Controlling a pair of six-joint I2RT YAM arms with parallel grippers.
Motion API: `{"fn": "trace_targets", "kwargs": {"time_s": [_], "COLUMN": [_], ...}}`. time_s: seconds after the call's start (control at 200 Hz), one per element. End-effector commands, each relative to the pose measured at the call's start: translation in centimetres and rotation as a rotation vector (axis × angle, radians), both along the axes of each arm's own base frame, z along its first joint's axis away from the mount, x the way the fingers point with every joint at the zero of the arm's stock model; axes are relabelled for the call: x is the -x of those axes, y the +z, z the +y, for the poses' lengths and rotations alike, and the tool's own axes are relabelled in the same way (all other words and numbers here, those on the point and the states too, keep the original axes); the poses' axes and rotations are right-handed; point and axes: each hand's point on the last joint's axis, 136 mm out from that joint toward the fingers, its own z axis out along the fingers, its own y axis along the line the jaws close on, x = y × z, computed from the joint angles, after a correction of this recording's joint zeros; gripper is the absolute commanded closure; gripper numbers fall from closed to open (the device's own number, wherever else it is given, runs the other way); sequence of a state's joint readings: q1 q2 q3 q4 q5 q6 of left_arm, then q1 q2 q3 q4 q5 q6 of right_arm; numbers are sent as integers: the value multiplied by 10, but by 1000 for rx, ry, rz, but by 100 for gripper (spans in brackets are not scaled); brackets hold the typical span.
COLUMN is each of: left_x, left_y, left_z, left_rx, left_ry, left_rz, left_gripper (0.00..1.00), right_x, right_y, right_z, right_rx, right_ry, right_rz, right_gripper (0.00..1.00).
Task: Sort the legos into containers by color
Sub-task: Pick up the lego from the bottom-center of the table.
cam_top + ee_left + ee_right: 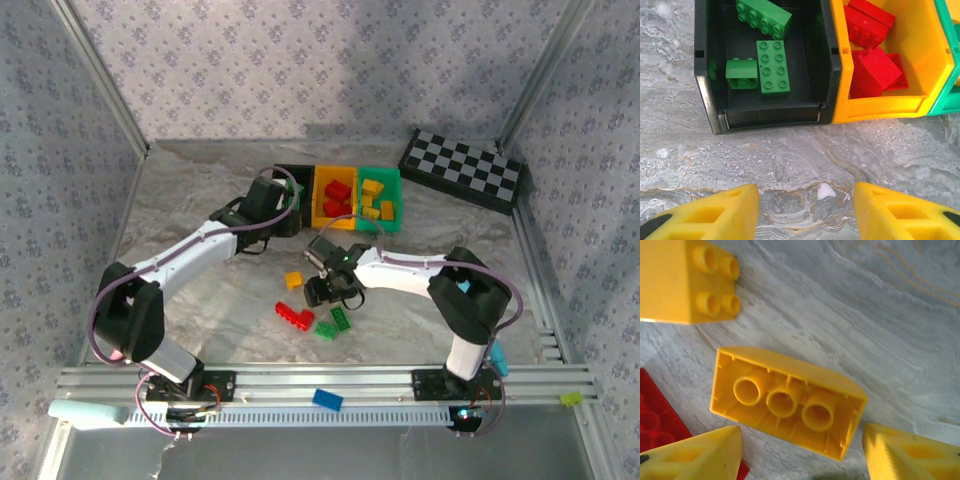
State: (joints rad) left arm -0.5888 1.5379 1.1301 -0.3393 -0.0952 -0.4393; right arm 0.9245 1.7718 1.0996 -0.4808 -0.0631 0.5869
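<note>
Yellow brick (790,402), hollow side up, lies at the table's (400,330) middle between the right gripper's (801,440) spread, empty fingers (695,455), its long axis slanting finger to finger; a red brick (655,415) is close beside. Farther off, the left gripper (805,200) hangs released before the black bin (707,90). Green bin (402,210) of yellows (372,187) sits at the far edge; the way looks clear.

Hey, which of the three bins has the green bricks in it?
The black bin, leftmost in the row; the yellow bin holds red bricks and the green bin holds yellow bricks.
</note>
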Motion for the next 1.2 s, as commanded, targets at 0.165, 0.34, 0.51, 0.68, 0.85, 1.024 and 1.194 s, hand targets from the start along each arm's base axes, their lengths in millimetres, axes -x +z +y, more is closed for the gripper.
{"fn": "trace_targets", "kwargs": {"time_s": [0.165,0.34,0.51,0.68,0.85,1.024,1.194], "left_x": [4,7,9,8,8,15,28], "left_y": [13,13,10,10,6,-1,-17], "left_z": [10,17,20,17,17,17,13], "left_rx": [24,28,35,46,44,57,69], "left_ry": [32,51,60,55,54,46,21], "left_rz": [-28,-33,-29,-24,-11,9,59], "left_gripper": [47,47,47,47,47,47,48], "right_x": [-17,-17,-15,-16,-38,-88,-150], "right_y": [-1,-9,-8,2,38,81,103], "right_z": [15,23,23,20,7,-39,-99], "right_rx": [60,61,87,73,36,13,-6], "right_ry": [62,90,115,118,60,-49,-207], "right_rz": [-33,-13,-35,-66,-162,-277,-344], "right_gripper": [34,36,49,64,65,64,63]}}
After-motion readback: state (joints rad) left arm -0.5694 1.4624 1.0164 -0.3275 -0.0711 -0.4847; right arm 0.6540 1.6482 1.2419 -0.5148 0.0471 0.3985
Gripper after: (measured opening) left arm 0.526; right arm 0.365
